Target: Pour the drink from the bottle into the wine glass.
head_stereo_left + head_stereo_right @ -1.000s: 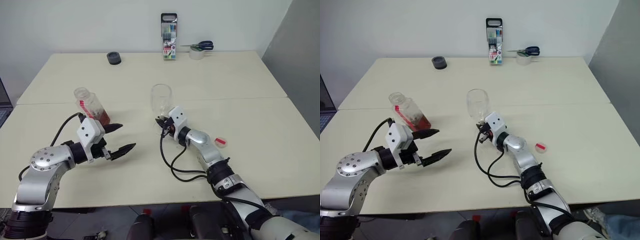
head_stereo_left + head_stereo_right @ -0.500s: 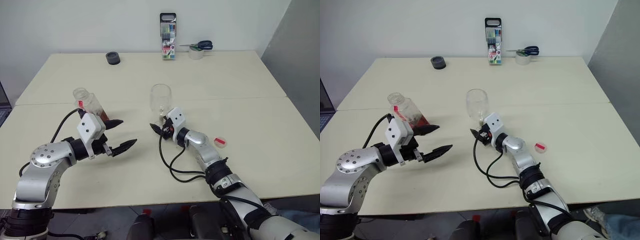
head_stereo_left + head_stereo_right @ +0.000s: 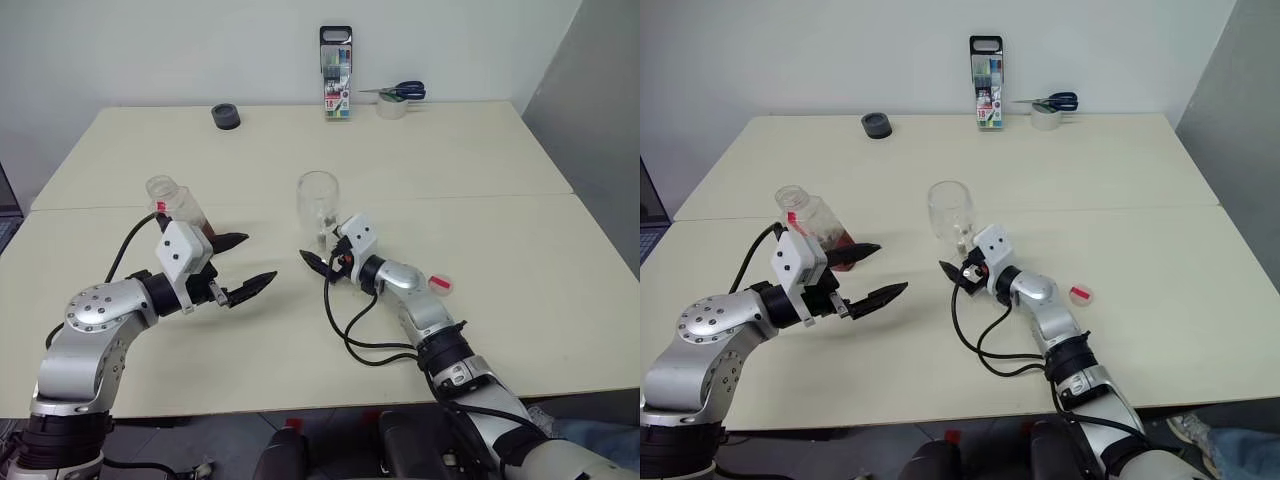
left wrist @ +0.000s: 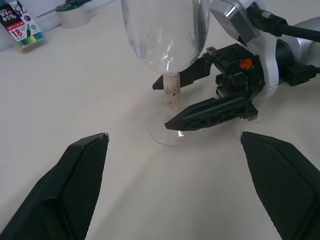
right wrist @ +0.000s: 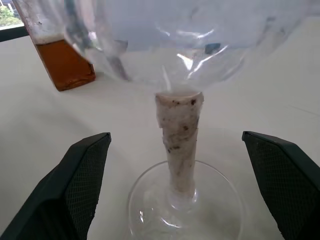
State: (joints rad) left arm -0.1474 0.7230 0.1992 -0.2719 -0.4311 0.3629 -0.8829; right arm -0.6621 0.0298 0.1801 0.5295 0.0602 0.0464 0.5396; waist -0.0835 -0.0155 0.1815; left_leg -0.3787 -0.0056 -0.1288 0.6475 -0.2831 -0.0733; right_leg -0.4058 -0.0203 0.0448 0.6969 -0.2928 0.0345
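Released within the last second, the wine glass now stands free on the table as my right end effector spreads its two black fingers wide on either side of the thin stem. From the right wrist camera the stem rises between the parted fingers with clear space on both sides, and the round foot sits flat on the table. A second ago that end effector was clamped shut at the stem; now it holds nothing.

My left end effector hangs fully open and empty just beside the bottle, which stands upright, uncapped, on the table to my left, well apart from the glass. The drink, reddish-brown, sits low in the bottle. A small red cap lies on the table near my right forearm.

The bowl of the glass appears empty, so I judge the pouring not yet begun: the glass looks placed and let go, and the bottle is open, but the bottle has yet to be gripped, carried to the glass and tipped over the rim. At the far edge of the table are a pen case, a roll of tape with scissors and a dark round object, all well clear of the work.
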